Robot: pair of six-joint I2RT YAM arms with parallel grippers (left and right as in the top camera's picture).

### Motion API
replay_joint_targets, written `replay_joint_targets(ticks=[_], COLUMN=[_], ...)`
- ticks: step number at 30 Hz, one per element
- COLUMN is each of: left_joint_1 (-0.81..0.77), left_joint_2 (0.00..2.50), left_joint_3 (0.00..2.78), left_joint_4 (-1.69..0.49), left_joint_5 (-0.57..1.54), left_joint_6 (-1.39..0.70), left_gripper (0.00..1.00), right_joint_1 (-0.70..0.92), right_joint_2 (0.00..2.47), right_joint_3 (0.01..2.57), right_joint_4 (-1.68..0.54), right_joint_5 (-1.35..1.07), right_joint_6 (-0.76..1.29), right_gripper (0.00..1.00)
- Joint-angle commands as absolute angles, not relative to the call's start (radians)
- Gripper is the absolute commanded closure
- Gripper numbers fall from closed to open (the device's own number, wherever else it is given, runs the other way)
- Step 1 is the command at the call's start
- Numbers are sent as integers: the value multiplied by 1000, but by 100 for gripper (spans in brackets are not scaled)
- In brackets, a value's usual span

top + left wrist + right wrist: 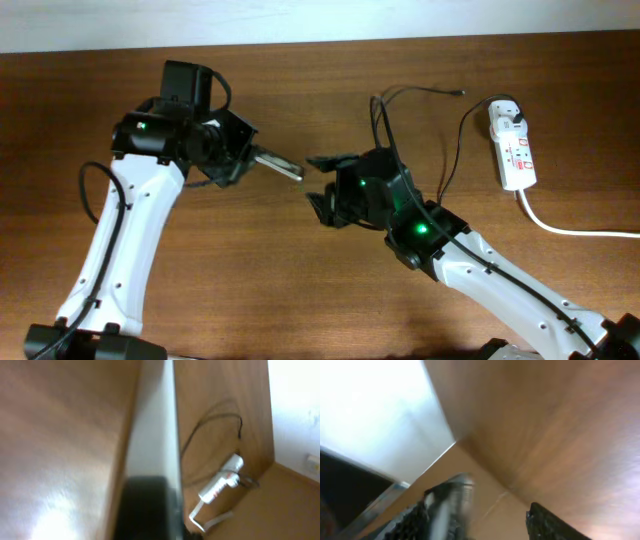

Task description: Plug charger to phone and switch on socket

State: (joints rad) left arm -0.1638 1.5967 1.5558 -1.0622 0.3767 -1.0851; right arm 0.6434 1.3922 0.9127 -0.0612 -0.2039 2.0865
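**Phone clamped in the left gripper, right gripper free for the cable**

Above the middle of the brown wooden tabletop [300, 300], the left gripper [262, 158] is clenched on the phone [285, 166], a thin flat slab seen edge-on as a grey strip jutting toward the right arm. The right gripper [320, 183] sits just beside the phone's free end, with its fingers spread and nothing between them.

The charger [452, 150], a long thin black cable, loops near the far edge, right of centre. Its small connector tip [458, 93] lies loose there, well apart from the phone. Its white round plug adapter [505, 110] appears seated in the far end of the socket [517, 158], a narrow white power strip with red markings near the right edge. The strip's thick white cord [565, 228] trails toward that edge.

The step in hand looks like fetching the cable. It would go best if the right gripper takes the cable close behind the tip, so the tip does not flop. Meanwhile the left gripper should grip the phone firmly, with the port end clear and turned toward the right arm. Which end carries the port cannot be told.
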Motion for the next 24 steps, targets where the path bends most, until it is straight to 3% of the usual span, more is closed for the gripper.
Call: replay_joint_targets(ticks=[1,3,8,12,14,18,19,24], left_joint_1=[-73,-14,-12,-15,-32,-36,-37,-37], left_joint_2=[1584,1584,1584,1583,1584,1588,1588,1589], left_joint_3=[1568,1568,1568,1568,1568,1553,1540,1457], left_joint_4=[-1046,-1087,-1220,-1321,-1298,-1303,-1302,-1264], left_joint_5=[276,276,282,269,345,773,847,928], left_joint_6=[-774,-496,-316,-320,-153,141,194,241], left_gripper=[100,100,100,100,100,100,100,100], right_joint_1=[648,648,648,647,647,647,647,647], right_joint_2=[1387,1387,1379,1293,1203,1095,1093,1131], right_joint_3=[919,919,920,920,920,920,920,920], right_joint_4=[-244,-299,-335,-524,-642,-746,-780,-743], right_joint_5=[-132,-30,-41,11,98,154,194,253], right_joint_6=[1960,1683,1195,1155,1123,905,905,905], right_gripper=[33,32,32,32,32,21,1,1])
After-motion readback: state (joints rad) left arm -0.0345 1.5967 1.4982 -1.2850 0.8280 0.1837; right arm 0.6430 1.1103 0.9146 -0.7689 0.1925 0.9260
